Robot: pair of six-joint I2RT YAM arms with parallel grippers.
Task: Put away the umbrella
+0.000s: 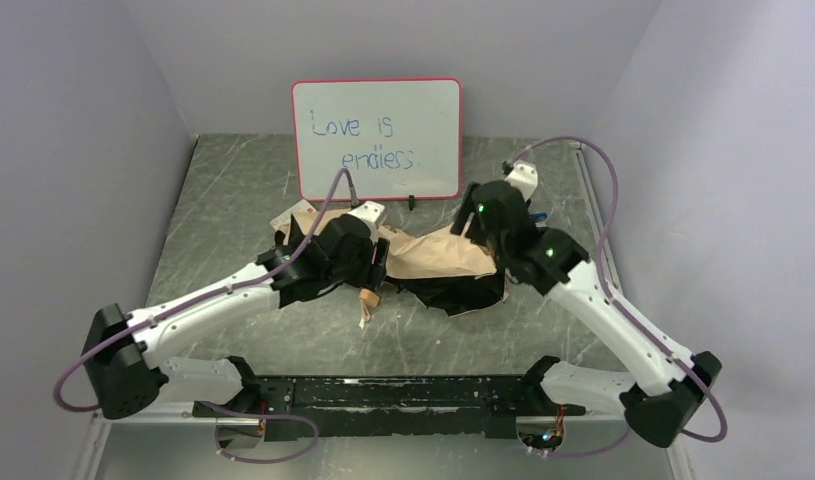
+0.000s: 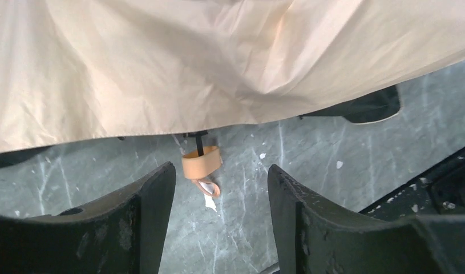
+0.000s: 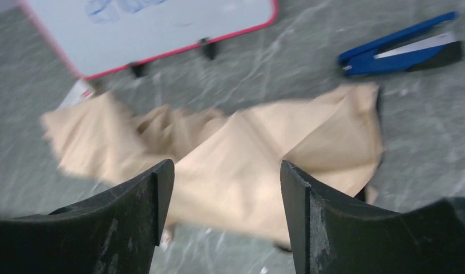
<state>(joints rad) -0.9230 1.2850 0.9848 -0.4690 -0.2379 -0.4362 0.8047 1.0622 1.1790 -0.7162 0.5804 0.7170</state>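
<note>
The umbrella [image 1: 438, 258] lies collapsed mid-table, a crumpled heap of tan fabric over black lining. In the left wrist view its tan fabric [image 2: 190, 63] fills the top, and the pale orange handle [image 2: 201, 162] with its strap hangs below the fabric edge. My left gripper [image 2: 221, 177] is open well above the handle, with nothing between its fingers. The right gripper [image 3: 227, 177] is open above the tan fabric [image 3: 264, 148], holding nothing. From above, the left gripper [image 1: 378, 262] is just left of the heap's middle and the right gripper [image 1: 475, 232] at its upper right.
A red-framed whiteboard [image 1: 376, 138] stands upright behind the umbrella. A blue and black stapler-like tool [image 3: 401, 48] lies on the table to the right of the whiteboard [image 3: 161, 23]. A small white and red box [image 3: 76, 96] peeks out at the fabric's left end.
</note>
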